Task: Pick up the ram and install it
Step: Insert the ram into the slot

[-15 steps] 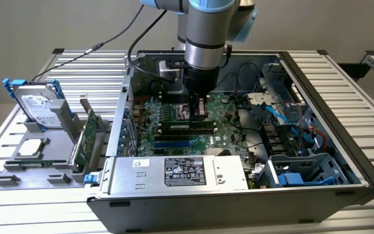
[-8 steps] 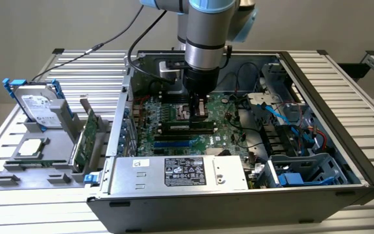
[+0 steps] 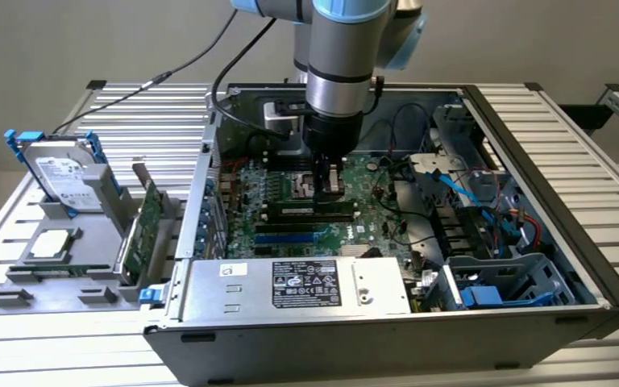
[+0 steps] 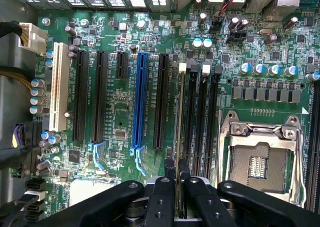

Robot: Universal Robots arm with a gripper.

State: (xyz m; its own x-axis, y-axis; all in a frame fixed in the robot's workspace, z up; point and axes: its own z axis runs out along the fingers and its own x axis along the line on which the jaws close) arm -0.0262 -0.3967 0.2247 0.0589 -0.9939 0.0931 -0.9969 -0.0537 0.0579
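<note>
Hand (image 4: 177,173) closed narrow on the ram (image 4: 178,117), low over the motherboard (image 4: 115,112) inside the case (image 3: 535,153).
Ram stands on edge between the fingers (image 4: 169,169), reaching straight out ahead of the hand; its long axis runs along the memory slots (image 4: 200,122), over the one farthest from the empty CPU socket (image 4: 260,162). Whether it is seated I cannot tell. Case also holds the power supply (image 3: 299,286). On the table (image 3: 567,105), at the exterior view's left, a grey tray (image 3: 30,297) carries a hard drive (image 3: 62,173), an expansion card (image 3: 146,226) and a processor chip (image 3: 51,246).
</note>
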